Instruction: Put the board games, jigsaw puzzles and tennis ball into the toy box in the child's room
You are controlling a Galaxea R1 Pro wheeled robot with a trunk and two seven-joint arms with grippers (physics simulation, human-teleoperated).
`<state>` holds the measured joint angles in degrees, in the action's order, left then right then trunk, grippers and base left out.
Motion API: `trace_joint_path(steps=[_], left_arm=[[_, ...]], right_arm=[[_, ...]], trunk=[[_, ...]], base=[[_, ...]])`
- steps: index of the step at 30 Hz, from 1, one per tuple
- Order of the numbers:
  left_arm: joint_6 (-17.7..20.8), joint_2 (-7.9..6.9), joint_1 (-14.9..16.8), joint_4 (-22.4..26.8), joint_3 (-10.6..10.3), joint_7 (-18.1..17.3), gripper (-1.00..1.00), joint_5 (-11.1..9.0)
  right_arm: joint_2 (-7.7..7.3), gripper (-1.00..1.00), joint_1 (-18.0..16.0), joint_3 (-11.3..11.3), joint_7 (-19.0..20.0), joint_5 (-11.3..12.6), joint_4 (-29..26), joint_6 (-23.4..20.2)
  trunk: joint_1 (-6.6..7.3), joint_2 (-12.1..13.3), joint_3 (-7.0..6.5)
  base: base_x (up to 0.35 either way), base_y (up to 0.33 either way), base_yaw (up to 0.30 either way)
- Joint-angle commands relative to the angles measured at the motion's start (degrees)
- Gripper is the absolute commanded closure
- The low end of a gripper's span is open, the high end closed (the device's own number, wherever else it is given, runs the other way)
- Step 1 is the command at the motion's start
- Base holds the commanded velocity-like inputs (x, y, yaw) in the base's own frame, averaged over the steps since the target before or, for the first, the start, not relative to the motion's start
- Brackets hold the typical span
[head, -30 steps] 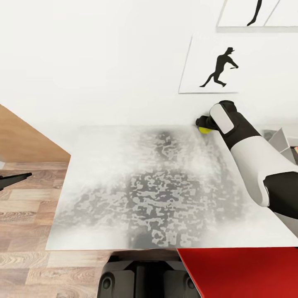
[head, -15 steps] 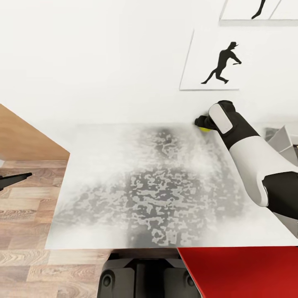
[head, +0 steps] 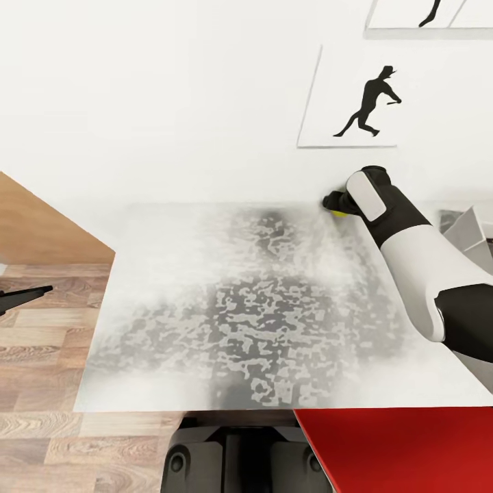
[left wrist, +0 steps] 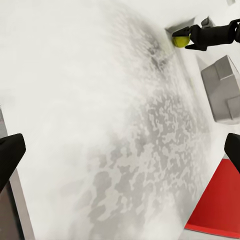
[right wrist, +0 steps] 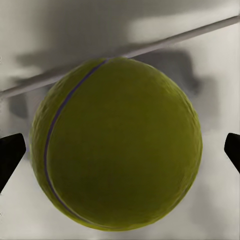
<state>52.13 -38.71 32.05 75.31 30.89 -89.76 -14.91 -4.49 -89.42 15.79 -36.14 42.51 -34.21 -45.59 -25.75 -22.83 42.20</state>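
Note:
The yellow-green tennis ball (right wrist: 117, 145) rests at the table's far edge against the wall. My right gripper (head: 335, 205) reaches around it, open, its fingertips (right wrist: 11, 152) standing a little apart from the ball's sides. In the head view just a sliver of the ball (head: 339, 213) peeks from under the gripper. The left wrist view has the ball (left wrist: 180, 39) between the right gripper's dark fingers. My left gripper (left wrist: 120, 155) hangs open off the table's left side, holding nothing. A red piece of furniture stands at the near right. The grey toy box (head: 469, 229) stands at the right.
The mottled grey table (head: 205, 274) runs up to the white wall, where a dancer picture (head: 356, 99) hangs. A wooden panel (head: 41, 229) and wood floor (head: 41, 342) lie left of the table. My base (head: 239, 459) sits against the near edge.
My right gripper has closed in over the tennis ball, which now shows less in the head view. The head camera has shifted slightly. The left arm has stayed put.

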Motion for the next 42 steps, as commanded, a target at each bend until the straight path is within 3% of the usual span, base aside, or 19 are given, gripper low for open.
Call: trace_joint_path(steps=[1, 6, 7, 42], left_arm=[[0.6, -0.02, 0.0, 0.0, 0.0, -0.2, -1.0, 0.1], [0.6, 0.01, 0.0, 0.0, 0.0, -0.2, -1.0, 0.1], [0.6, 0.0, 0.0, 0.0, 0.0, -0.2, -1.0, 0.1], [0.9, 0.01, 0.0, 1.3, 0.0, -0.2, -1.0, 0.1]], right_arm=[[-0.08, -1.0, -0.1, 0.4, -0.5, 0.6, -0.1, -0.1], [-0.1, -1.0, 0.0, 0.4, -0.6, 0.6, -1.1, -0.3], [-0.1, 1.0, 0.0, 0.4, -0.5, 0.6, -1.1, -0.3], [-0.37, 1.0, 0.0, 0.4, -0.6, 0.7, -1.7, -0.4]], trunk=[[-0.03, -0.1, 0.07], [-0.03, -0.1, 0.07], [-0.03, -0.1, 0.07], [-0.03, -0.1, -0.61]], base=[[0.0, 0.0, 0.0], [0.0, 0.0, 0.0], [0.0, 0.0, 0.0], [0.0, 0.0, 0.0]])
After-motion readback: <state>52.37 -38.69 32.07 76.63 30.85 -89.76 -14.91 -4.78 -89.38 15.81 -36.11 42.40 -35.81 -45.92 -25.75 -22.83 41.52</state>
